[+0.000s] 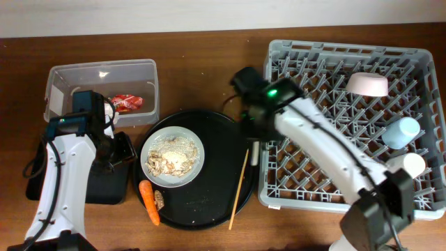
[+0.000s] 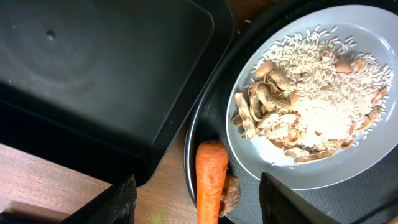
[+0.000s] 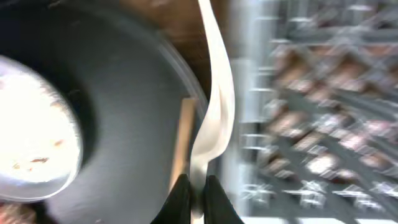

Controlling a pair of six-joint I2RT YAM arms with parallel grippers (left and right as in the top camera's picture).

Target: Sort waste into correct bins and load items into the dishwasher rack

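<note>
My right gripper (image 3: 198, 199) is shut on the white spoon (image 3: 217, 93), holding it at the left edge of the grey dishwasher rack (image 1: 348, 118), above the round black tray (image 1: 216, 202). One wooden chopstick (image 1: 239, 188) lies on that tray. My left gripper (image 2: 202, 205) is open, its fingers above the black bin, near the carrot (image 2: 211, 180) and brown scrap (image 2: 230, 193). The white plate (image 2: 348, 168) beside them holds food scraps (image 2: 298, 106). The shallow black bin (image 2: 93, 74) lies to the left. A red wrapper (image 1: 127, 103) lies in the clear tub (image 1: 63, 77).
A pink bowl (image 1: 367, 84), a light-blue cup (image 1: 402, 132) and a white cup (image 1: 408, 165) sit along the right side of the rack. The left arm (image 1: 66, 167) reaches over the black bin. Brown tabletop surrounds everything.
</note>
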